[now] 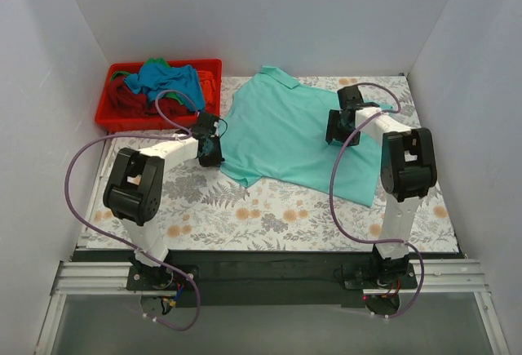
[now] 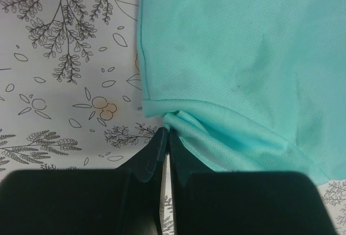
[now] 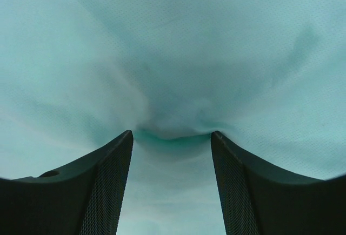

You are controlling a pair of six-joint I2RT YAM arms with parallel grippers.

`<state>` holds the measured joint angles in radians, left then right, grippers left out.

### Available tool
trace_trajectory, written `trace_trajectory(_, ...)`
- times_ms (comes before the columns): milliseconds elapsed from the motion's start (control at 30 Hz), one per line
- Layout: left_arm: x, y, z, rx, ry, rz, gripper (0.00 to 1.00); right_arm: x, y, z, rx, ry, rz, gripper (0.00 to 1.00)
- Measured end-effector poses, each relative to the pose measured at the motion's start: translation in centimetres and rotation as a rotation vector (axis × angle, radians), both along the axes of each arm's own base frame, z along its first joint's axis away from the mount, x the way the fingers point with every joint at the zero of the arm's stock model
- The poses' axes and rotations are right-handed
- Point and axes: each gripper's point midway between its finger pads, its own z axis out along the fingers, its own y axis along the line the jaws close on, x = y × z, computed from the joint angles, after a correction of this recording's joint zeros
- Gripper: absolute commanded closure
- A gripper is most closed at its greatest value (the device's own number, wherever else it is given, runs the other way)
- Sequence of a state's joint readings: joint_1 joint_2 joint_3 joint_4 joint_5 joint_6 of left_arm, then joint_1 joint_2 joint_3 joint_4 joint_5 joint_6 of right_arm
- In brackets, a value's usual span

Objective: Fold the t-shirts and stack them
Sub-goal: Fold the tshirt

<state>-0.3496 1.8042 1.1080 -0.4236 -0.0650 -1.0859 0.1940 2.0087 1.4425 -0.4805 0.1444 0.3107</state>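
A mint-teal t-shirt (image 1: 289, 130) with a small collar lies spread on the floral table, collar toward the left. My left gripper (image 1: 214, 149) is shut on the shirt's left edge; the left wrist view shows the cloth (image 2: 227, 62) pinched and bunched at the fingertips (image 2: 162, 138). My right gripper (image 1: 338, 126) is open, pressed down onto the shirt's right side. In the right wrist view the teal cloth (image 3: 173, 46) fills the frame and a small fold bulges between the two spread fingers (image 3: 113, 170). Other t-shirts, blue (image 1: 163, 77), dark red and green, lie piled in the bin.
A red plastic bin (image 1: 110, 114) stands at the back left, just behind my left arm. White walls close in the table on three sides. Purple cables loop beside both arms.
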Motion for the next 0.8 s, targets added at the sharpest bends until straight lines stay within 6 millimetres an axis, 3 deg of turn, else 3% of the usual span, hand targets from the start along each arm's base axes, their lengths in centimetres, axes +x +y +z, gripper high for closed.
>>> trace_trajectory(67,-0.1,-0.1,0.0,-0.001,0.007,-0.021,1.0,-0.3,-0.1,0.7,0.002,-0.008,0.002,0.33)
trace_trajectory(167,-0.6,-0.2,0.0,-0.005,0.02,-0.056,1.0,-2.4,-0.7,2.9,0.003,-0.035,-0.001,0.33)
trace_trajectory(333,-2.1,-0.3,0.0,-0.02,0.032,-0.102,1.0,-8.0,-3.6,6.2,0.023,-0.1,-0.052,0.33)
trace_trajectory(400,-2.5,-0.3,-0.1,-0.028,0.038,-0.111,1.0,-10.6,-5.6,5.7,0.021,-0.094,-0.103,0.34)
trace_trajectory(500,-2.7,-0.6,0.0,-0.042,0.043,-0.123,1.0,-15.1,-8.4,3.4,0.013,-0.022,-0.19,0.36)
trace_trajectory(600,-2.7,-0.6,0.2,-0.045,0.037,-0.128,1.0,-18.8,-9.5,1.6,0.019,0.046,-0.247,0.37)
trace_trajectory(667,-2.7,-0.6,0.5,-0.045,0.029,-0.131,1.0,-19.8,-9.4,1.2,0.033,0.066,-0.26,0.4)
trace_trajectory(800,-2.5,-0.7,1.3,-0.05,0.006,-0.135,1.0,-19.9,-8.9,1.1,0.062,0.07,-0.265,0.43)
